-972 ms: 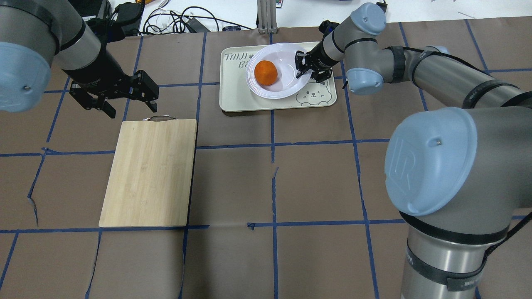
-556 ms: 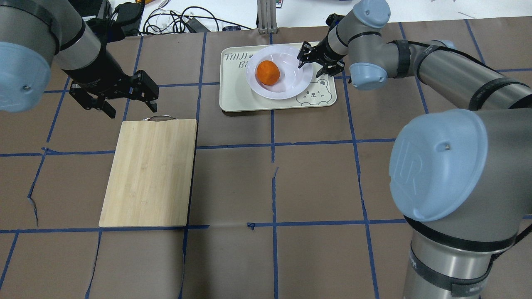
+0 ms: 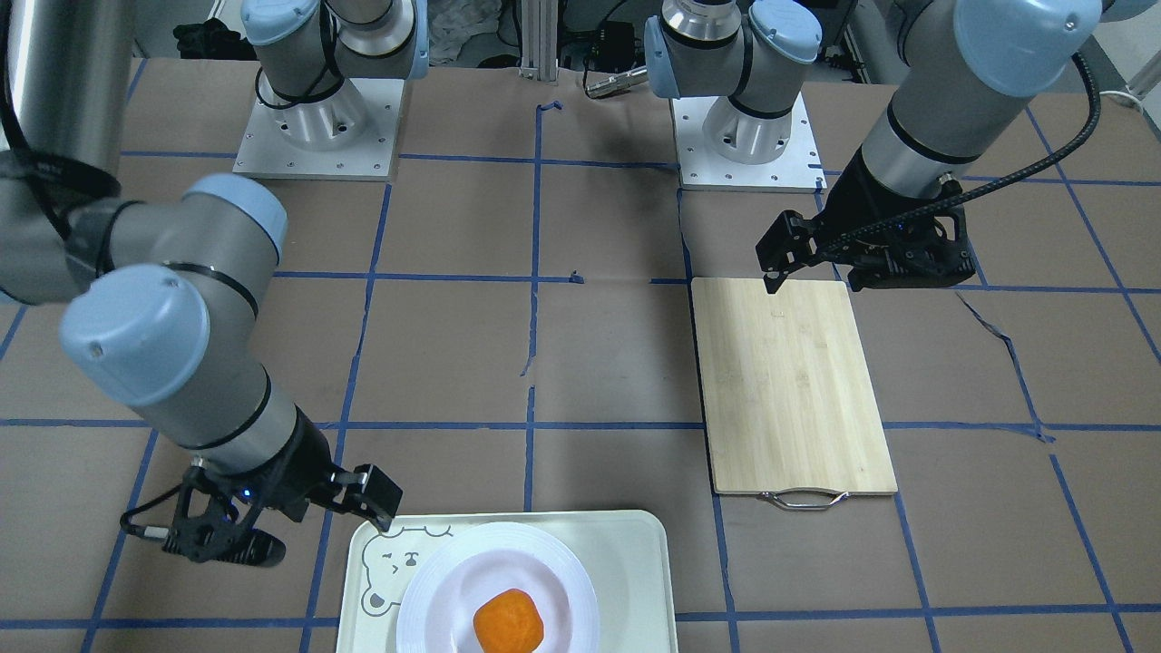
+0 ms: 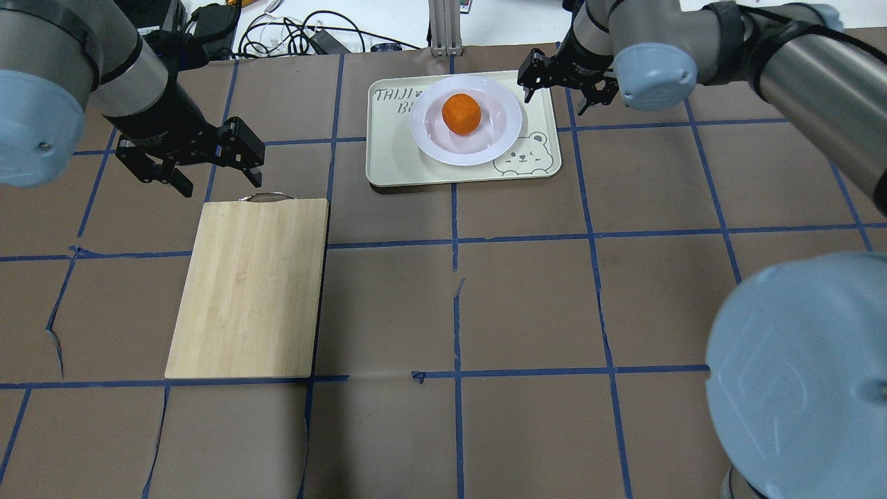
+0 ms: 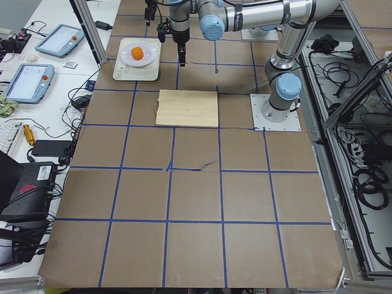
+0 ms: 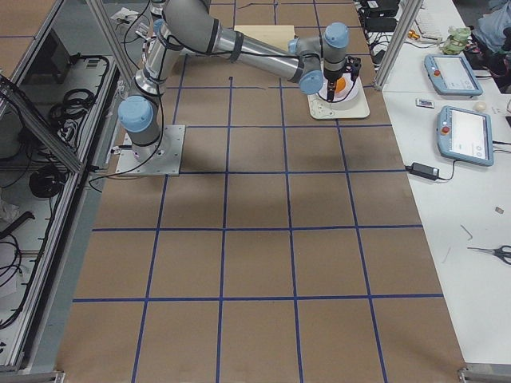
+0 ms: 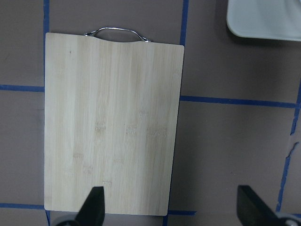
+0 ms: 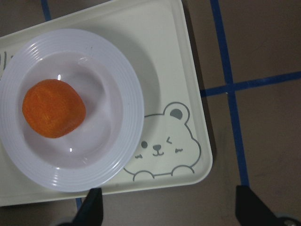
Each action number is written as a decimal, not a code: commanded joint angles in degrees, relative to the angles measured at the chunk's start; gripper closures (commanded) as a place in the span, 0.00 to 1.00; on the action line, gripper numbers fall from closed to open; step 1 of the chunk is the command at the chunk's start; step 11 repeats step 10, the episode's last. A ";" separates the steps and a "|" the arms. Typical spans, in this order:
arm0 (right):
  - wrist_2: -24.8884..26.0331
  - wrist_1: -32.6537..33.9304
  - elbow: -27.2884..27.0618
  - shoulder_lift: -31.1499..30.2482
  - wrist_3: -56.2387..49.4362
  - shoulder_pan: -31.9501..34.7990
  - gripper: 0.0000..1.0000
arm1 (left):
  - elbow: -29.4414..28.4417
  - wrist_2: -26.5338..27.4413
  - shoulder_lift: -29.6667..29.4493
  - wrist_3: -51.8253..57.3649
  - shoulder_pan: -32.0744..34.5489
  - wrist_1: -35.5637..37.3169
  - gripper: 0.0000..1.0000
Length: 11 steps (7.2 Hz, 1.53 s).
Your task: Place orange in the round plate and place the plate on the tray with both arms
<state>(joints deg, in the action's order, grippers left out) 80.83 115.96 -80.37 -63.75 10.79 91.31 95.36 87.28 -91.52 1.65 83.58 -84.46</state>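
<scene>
One orange (image 4: 461, 114) sits in the sunken centre of the round plate (image 4: 500, 142), and the plate lies flat on the tray (image 4: 391, 163), so by the look of it both placements are done. The fruit is probably light and firm with a little give. Its dimpled skin should grip well, but being round it would roll in the shallow well at any tilt. The plate looks thin, stiff and glossy, so likely light and slippery. The sensible hold is a pinch across the wide ridged rim, where the ridges offer some bite, with the plate kept level so the orange does not run to one side. The tray appears to be smooth rigid plastic, best taken at a raised edge on opposite sides. The right gripper (image 4: 567, 89) hovers with its fingers spread wide and holding nothing. In its wrist view the tray's bear corner lies just ahead of the gap between the fingertips, and the plate and orange lie further ahead, toward the left-hand finger. The left gripper (image 4: 218, 179) is well apart from the tray, likewise splayed and empty, poised above the wooden cutting board (image 4: 249, 287), which spreads out ahead of its fingertips.
</scene>
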 commanded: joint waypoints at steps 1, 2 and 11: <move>5.46 -14.99 -0.14 -12.05 -3.23 0.36 0.00 | 0.09 -0.01 0.03 -0.06 0.09 0.00 0.00; 5.74 -17.94 0.21 -15.15 -6.19 0.28 0.00 | 0.00 -0.01 0.03 -0.07 0.09 0.00 0.00; 7.50 -26.41 1.18 -18.43 -10.00 0.89 0.00 | -0.35 0.25 1.26 0.20 -0.09 0.17 0.00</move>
